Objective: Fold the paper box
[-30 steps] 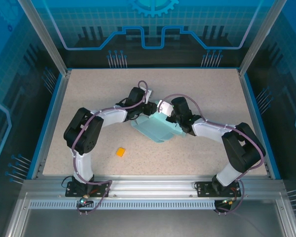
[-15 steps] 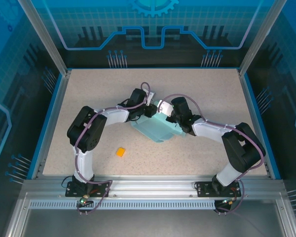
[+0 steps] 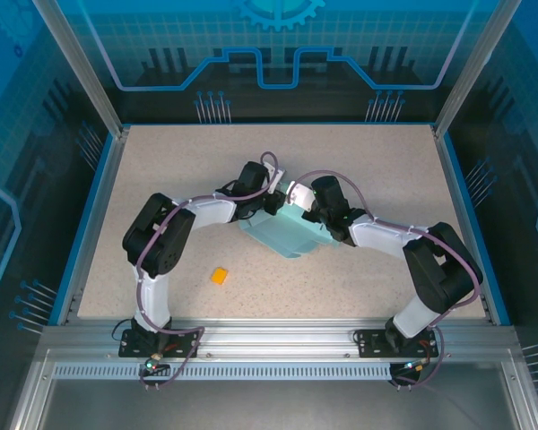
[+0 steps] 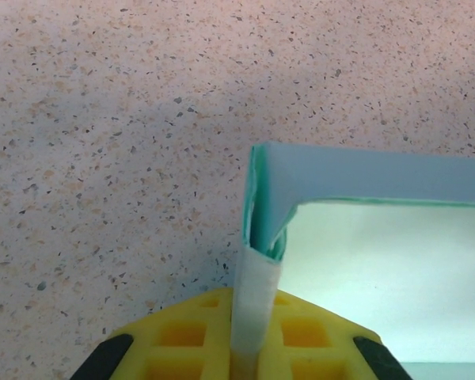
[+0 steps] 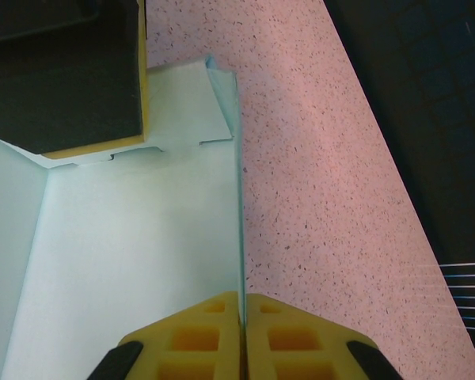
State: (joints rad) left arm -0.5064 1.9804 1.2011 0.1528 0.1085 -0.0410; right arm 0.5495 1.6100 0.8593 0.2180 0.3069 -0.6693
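The paper box (image 3: 285, 235) is pale light-blue card, partly folded, lying mid-table between the two arms. My left gripper (image 3: 274, 204) is at its far left corner. In the left wrist view its yellow fingers (image 4: 190, 332) are shut on a narrow upright flap, and the folded box corner (image 4: 340, 176) rises just beyond. My right gripper (image 3: 306, 213) is at the far right side. Its yellow jaws (image 5: 242, 321) are pinched shut on a thin upright wall of the paper box (image 5: 142, 237). The left gripper's black and yellow body (image 5: 63, 71) sits at the far end of that wall.
A tiny orange block (image 3: 219, 276) lies on the speckled tabletop (image 3: 161, 170) in front of the left arm. Blue rails and metal posts edge the table. Bare tabletop lies behind and to both sides of the box.
The left gripper has closed onto the box's flap and its arm has shifted slightly right. The right arm and the box have stayed put.
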